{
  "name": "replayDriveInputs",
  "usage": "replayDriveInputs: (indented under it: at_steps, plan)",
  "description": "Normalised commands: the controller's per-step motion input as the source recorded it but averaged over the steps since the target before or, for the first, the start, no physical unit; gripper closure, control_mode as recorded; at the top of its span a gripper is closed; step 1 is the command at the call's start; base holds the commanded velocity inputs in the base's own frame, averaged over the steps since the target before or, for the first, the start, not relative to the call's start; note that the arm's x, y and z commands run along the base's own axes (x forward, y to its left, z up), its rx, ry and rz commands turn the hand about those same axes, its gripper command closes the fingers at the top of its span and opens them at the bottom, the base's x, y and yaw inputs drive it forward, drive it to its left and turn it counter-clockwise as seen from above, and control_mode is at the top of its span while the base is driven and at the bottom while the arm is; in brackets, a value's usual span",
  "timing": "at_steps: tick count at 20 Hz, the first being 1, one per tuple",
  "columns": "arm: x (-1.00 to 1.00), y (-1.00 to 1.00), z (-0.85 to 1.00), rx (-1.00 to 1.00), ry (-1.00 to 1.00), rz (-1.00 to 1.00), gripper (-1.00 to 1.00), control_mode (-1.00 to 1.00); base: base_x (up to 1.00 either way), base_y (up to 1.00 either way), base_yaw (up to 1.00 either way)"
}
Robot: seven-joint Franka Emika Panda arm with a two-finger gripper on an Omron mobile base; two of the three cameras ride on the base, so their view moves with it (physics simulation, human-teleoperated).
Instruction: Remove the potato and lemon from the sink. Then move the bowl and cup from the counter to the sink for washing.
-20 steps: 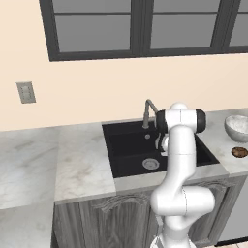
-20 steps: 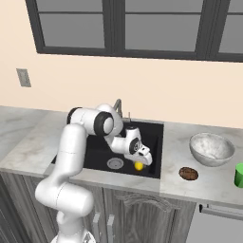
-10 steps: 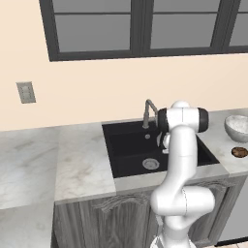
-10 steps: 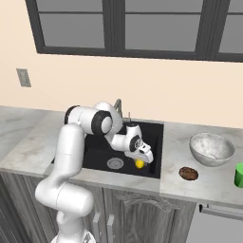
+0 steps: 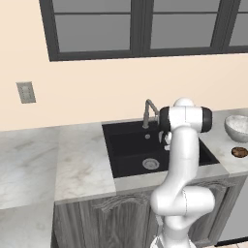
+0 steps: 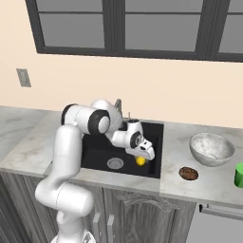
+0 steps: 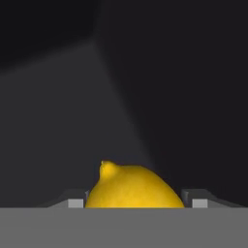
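Note:
Low in the black sink (image 6: 97, 151), my gripper (image 6: 143, 157) has its two fingers on either side of the yellow lemon (image 6: 140, 162). In the hand view the lemon (image 7: 133, 190) fills the gap between the fingertips (image 7: 75, 203), so the gripper (image 7: 136, 202) is shut on it. The dark-brown potato (image 6: 188, 173) lies on the counter right of the sink. Behind it stands the marbled bowl (image 6: 212, 148), and the green cup (image 6: 239, 175) sits at the right edge. The left base view shows the sink (image 5: 127, 145), the potato (image 5: 238, 152) and the bowl (image 5: 237, 127).
The round grey drain (image 6: 115, 163) lies in the sink floor left of the lemon, and the grey faucet (image 5: 149, 110) rises at the back rim. Marble counter (image 5: 43, 160) stretches to the left. Windows and a wall outlet (image 5: 25, 92) are behind.
The hand has shifted slightly to the right over the sink floor with the lemon between its fingers. Nothing else has moved.

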Motion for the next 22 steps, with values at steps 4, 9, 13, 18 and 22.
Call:
replayDriveInputs:
  at_steps: [4, 9, 13, 18, 22]
  plan:
    - [-0.06, -0.21, 0.40, 0.00, 0.00, 0.00, 1.00, -1.00, 0.00, 0.00, 0.00]
    - [-0.07, -0.22, 0.43, 0.00, 0.00, 0.00, 1.00, -1.00, 0.00, 0.00, 0.00]
    - [-0.07, -0.23, 0.45, 0.00, 0.00, 0.00, 1.00, -1.00, 0.00, 0.00, 0.00]
    - [-0.07, -0.24, 0.45, 0.00, 0.00, 0.00, 1.00, -1.00, 0.00, 0.00, 0.00]
    - [-0.06, -0.24, 0.43, 0.00, -0.01, 0.00, 1.00, -1.00, 0.00, 0.00, 0.00]
